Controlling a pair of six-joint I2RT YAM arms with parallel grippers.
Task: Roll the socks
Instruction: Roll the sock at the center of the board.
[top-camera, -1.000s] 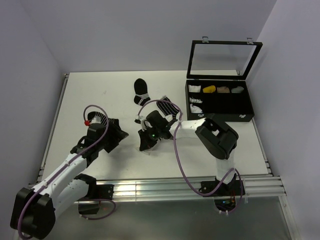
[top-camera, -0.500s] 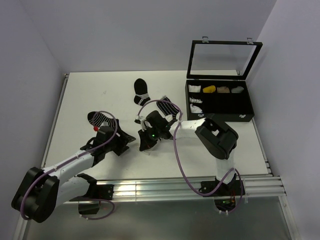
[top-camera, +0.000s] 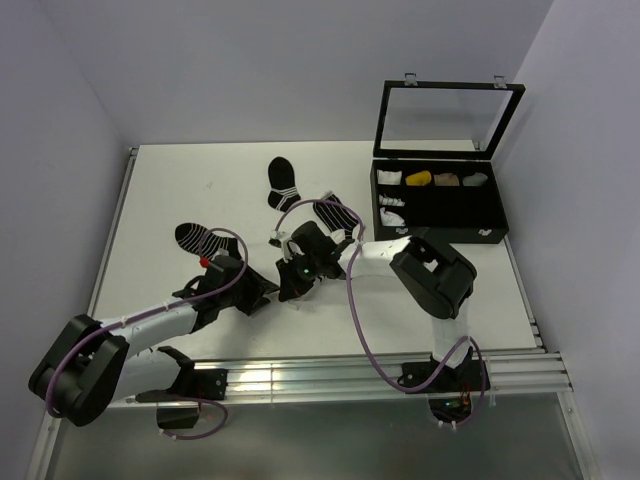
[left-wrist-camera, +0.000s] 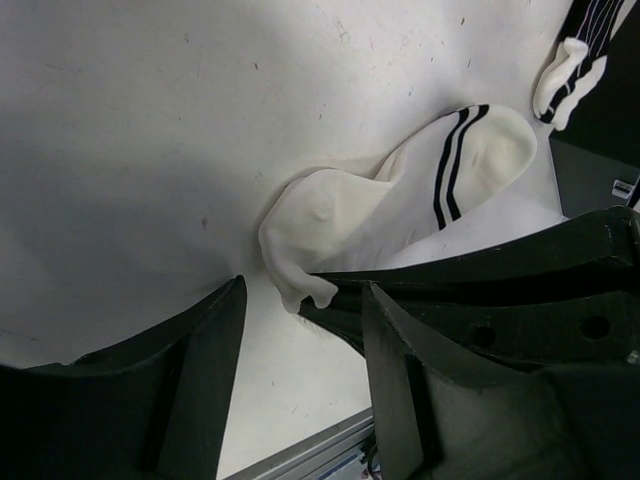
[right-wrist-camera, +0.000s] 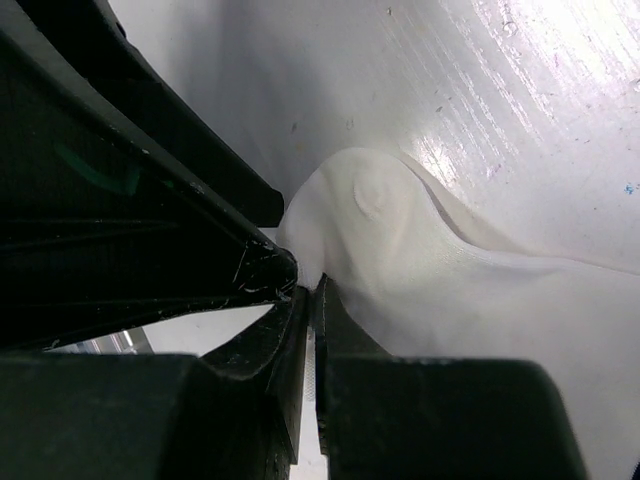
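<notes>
The mostly white sock (left-wrist-camera: 400, 200) with two black cuff stripes lies crumpled on the table; it also shows in the right wrist view (right-wrist-camera: 420, 250). My right gripper (right-wrist-camera: 308, 290) is shut on its near edge, low over the table (top-camera: 292, 285). My left gripper (left-wrist-camera: 303, 300) is open, its fingers either side of that same pinched edge, close against the right gripper's finger (left-wrist-camera: 480, 280); it shows in the top view (top-camera: 266, 292). The black sock with white stripes and white toe (left-wrist-camera: 565, 75) lies just beyond, behind the right gripper (top-camera: 335, 213). In the top view the white sock is hidden under the grippers.
Another striped black sock (top-camera: 197, 237) lies behind the left gripper. A black sock with white bands (top-camera: 283, 183) lies further back. An open black compartment box (top-camera: 440, 205) with rolled socks stands at the right. The table's near metal rail (left-wrist-camera: 320, 455) is just below the left gripper.
My left arm has swung right and forward to the right gripper, uncovering the striped sock at the left. The right gripper has stayed in place, shut on the white sock.
</notes>
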